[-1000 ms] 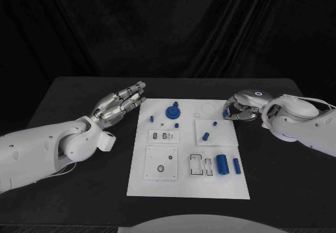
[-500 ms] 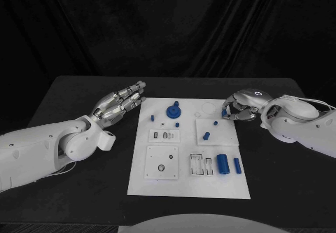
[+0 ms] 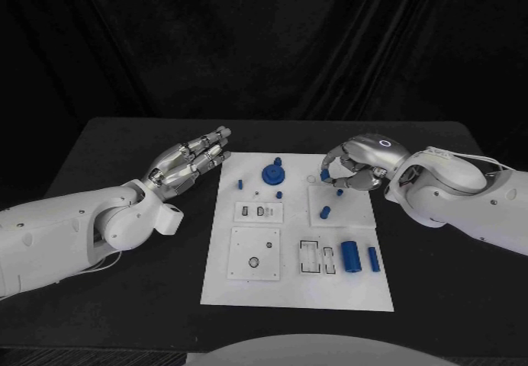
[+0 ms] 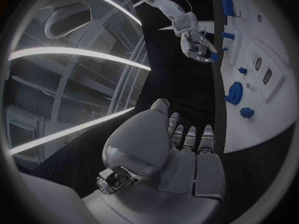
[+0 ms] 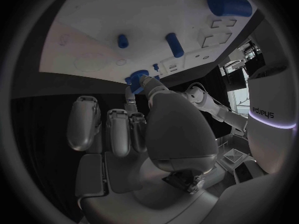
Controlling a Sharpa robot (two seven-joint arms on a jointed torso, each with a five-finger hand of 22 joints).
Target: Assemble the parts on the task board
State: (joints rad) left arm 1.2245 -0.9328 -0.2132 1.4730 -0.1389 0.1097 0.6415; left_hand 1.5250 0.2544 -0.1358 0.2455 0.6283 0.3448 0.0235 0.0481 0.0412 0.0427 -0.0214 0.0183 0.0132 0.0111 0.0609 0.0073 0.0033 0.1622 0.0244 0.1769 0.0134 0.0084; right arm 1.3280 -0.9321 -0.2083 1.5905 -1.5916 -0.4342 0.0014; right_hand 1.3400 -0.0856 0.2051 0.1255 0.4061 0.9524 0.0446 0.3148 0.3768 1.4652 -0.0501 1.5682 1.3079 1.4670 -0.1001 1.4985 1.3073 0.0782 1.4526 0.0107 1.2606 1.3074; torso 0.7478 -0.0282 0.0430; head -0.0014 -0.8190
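The right robot hand (image 3: 354, 169) pinches a small blue part (image 5: 137, 79) over the task board (image 3: 295, 293) near its far right corner; the left robot hand (image 3: 193, 162) hovers open beside the board's far left corner. Lower the part upright, squarely over its socket

Dim scene, sharp focus, fisheye wrist distortion

I see a flat white rectangular task board (image 3: 295, 293) on a matte black table (image 3: 121, 305), small solid-blue plastic parts (image 3: 350, 258), and silver metallic hands (image 3: 193, 160) on glossy white arms (image 3: 66, 236).
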